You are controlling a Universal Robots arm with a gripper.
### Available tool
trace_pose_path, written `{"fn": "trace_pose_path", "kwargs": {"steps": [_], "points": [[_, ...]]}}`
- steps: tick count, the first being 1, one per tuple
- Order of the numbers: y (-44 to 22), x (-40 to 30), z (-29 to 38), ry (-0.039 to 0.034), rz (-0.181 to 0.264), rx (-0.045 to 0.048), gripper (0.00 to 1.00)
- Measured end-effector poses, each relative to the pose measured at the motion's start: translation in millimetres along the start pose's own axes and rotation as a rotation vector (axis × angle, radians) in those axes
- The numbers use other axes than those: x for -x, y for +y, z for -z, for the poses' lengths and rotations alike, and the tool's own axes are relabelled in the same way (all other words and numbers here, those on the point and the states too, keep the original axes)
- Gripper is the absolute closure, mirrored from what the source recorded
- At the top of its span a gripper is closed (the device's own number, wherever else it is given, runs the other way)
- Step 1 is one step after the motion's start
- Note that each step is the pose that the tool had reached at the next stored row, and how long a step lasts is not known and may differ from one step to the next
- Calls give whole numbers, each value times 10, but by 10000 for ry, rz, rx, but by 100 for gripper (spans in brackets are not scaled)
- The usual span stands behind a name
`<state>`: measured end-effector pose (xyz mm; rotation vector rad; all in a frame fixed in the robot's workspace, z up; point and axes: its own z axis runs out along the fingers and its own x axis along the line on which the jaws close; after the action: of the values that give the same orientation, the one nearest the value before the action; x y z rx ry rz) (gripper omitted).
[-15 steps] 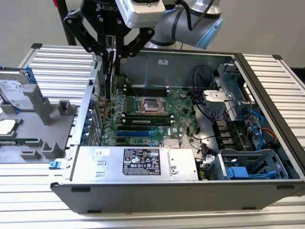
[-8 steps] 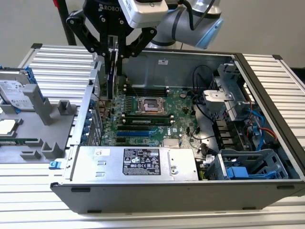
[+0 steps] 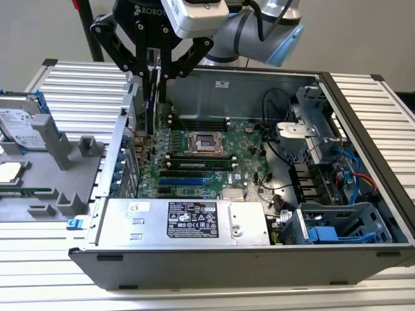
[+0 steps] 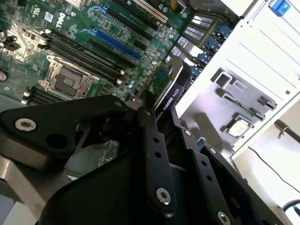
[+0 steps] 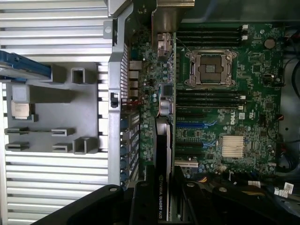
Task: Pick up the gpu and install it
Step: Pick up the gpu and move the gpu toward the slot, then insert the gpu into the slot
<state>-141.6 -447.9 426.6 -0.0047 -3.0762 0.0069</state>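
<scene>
The gripper [image 3: 154, 68] is clamped on the graphics card [image 3: 153, 103], its black fingers pressed to both faces. The card hangs on edge over the rear-port side of the green motherboard [image 3: 246, 139], inside an open computer case [image 3: 363, 110] lying on its side.

The case rests on a ribbed metal table [image 3: 84, 91] in front of a pale wall [image 3: 39, 32]. At the exterior view's left, a grey tray [image 3: 39, 188] holds a hard drive [image 3: 16, 120].

White lettering runs along the card's black face [image 4: 166, 91] in both wrist views, and the power supply [image 3: 246, 223] carries a dark printed label.

The card's lower edge is lost against the case wall, so I cannot tell whether it touches a slot.
</scene>
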Motion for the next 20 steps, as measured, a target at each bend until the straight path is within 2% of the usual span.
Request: {"fn": "trace_pose_path", "kwargs": {"steps": [6,20], "points": [[0,48,4,1,1,-1,100],[1,313,20,0,0,0,100]]}}
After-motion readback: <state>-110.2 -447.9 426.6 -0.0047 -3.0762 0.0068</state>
